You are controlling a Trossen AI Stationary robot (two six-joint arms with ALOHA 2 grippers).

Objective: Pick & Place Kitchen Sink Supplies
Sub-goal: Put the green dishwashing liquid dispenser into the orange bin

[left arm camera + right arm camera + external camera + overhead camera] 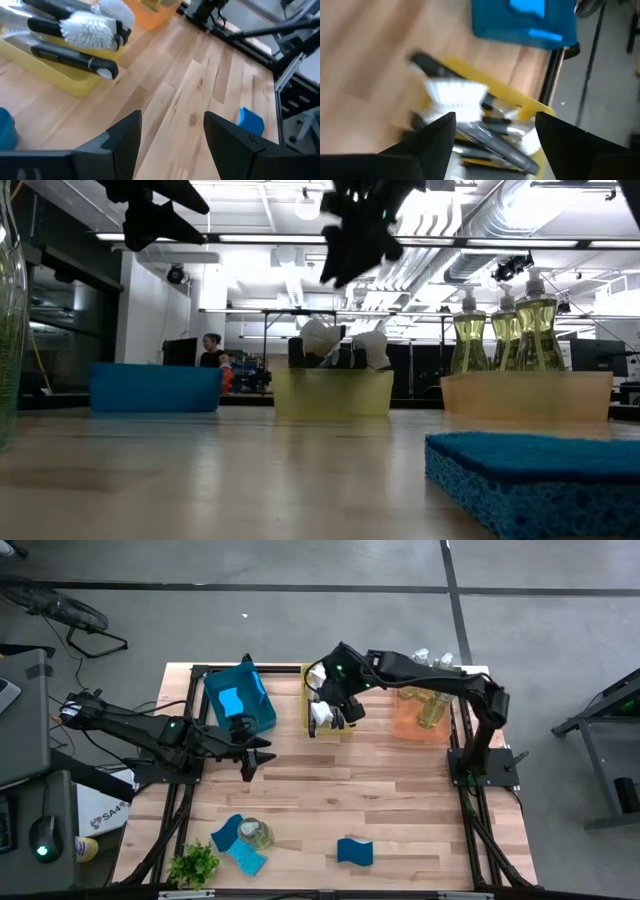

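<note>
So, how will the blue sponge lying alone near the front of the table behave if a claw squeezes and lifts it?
The blue sponge looks porous in the low view, so it is probably light and should compress under the fingers. It lies flat with wavy edges, so it is unlikely to roll or tip. Its rough surface probably grips well, though it may bend if held by one end.

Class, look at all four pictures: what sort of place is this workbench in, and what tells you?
Probably an industrial lab or workshop: exposed ceiling ducts, a bare concrete floor, and a wooden table with sorting bins for robot trials.
</note>
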